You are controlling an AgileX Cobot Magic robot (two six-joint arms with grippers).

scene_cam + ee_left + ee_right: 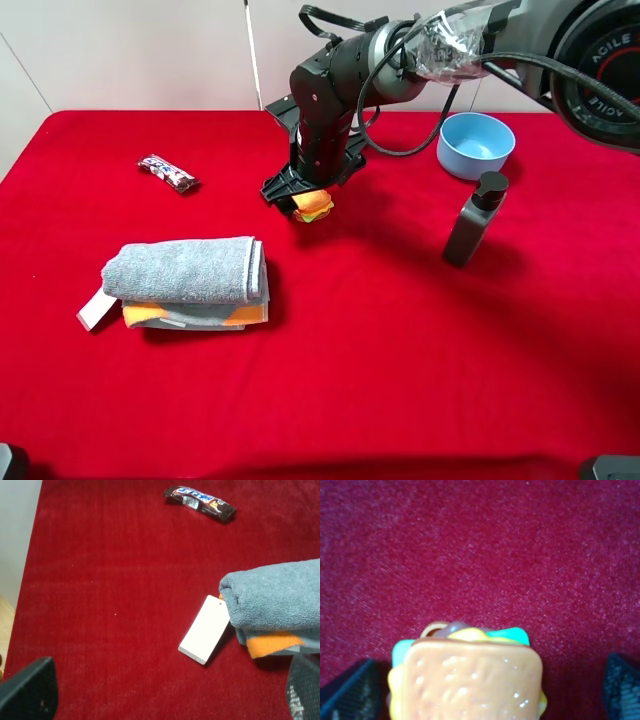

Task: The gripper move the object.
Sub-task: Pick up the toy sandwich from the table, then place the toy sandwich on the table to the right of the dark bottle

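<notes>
The toy sandwich (313, 207), orange-yellow slices with green and yellow layers, sits on the red cloth just left of the table's centre. My right gripper (304, 196) reaches across from the upper right and is down over it. In the right wrist view the sandwich (470, 680) lies between the fingers (350, 692), close to the left one. They stand wide apart at the frame's corners with a gap on one side, so the gripper (485, 687) is open around it. My left gripper (170, 685) is open and empty, above the cloth near the towel's tag.
A folded grey towel (185, 270) on an orange-edged cloth with a white tag (205, 629) lies front left. A wrapped candy bar (168, 172) lies back left. A blue bowl (475, 144) and a dark upright bottle (474, 220) stand at the right.
</notes>
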